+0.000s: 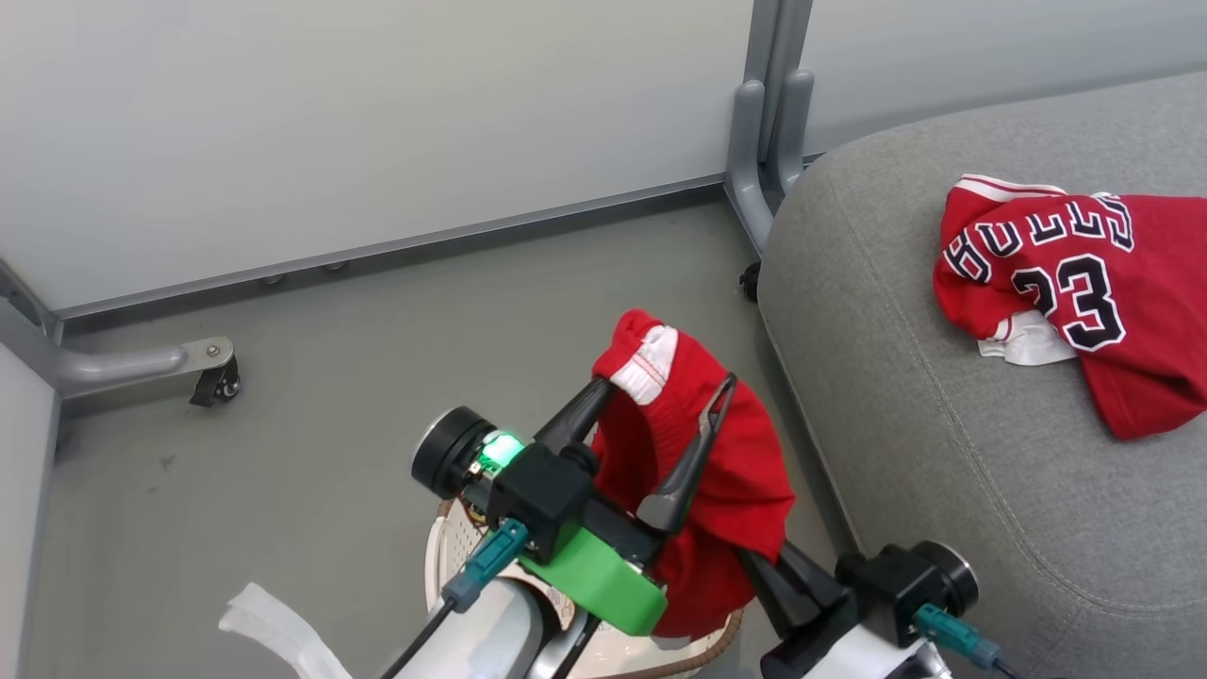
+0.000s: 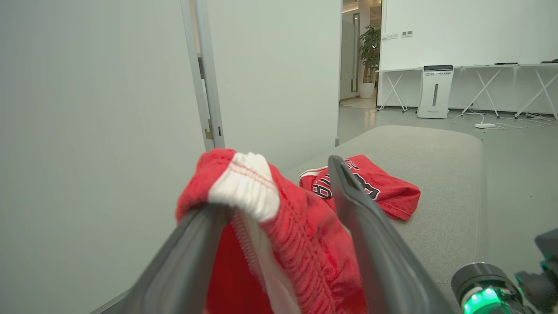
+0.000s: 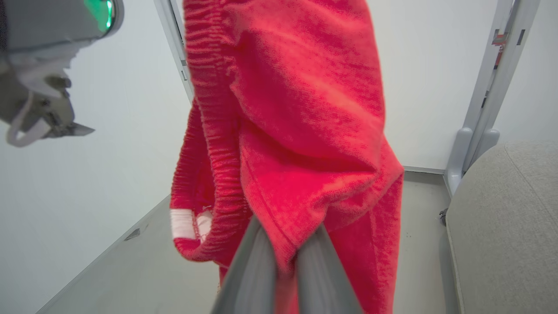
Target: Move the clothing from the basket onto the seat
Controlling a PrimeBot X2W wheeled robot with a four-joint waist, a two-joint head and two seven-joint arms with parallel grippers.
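Note:
The red shorts [image 1: 726, 471] hang in the air above the basket [image 1: 451, 542], whose cream perforated wall and brown rim peek out below my arms. My right gripper [image 3: 290, 231] is shut on a fold of the shorts [image 3: 296, 109]; in the head view its fingers [image 1: 768, 575] run up under the cloth. My left gripper [image 1: 665, 387] is open, its fingers spread wide, and the white-trimmed waistband [image 2: 246, 187] drapes over one finger. The red jersey [image 1: 1084, 283] with "23" lies crumpled on the grey seat [image 1: 943, 453], to the right of both grippers.
A pale partition wall runs behind, with a grey post [image 1: 768, 123] by the seat's corner and a caster foot [image 1: 217, 372] on the floor at left. A white cloth strip [image 1: 273, 622] lies near the basket. Far off stand tables and a white appliance [image 2: 435, 91].

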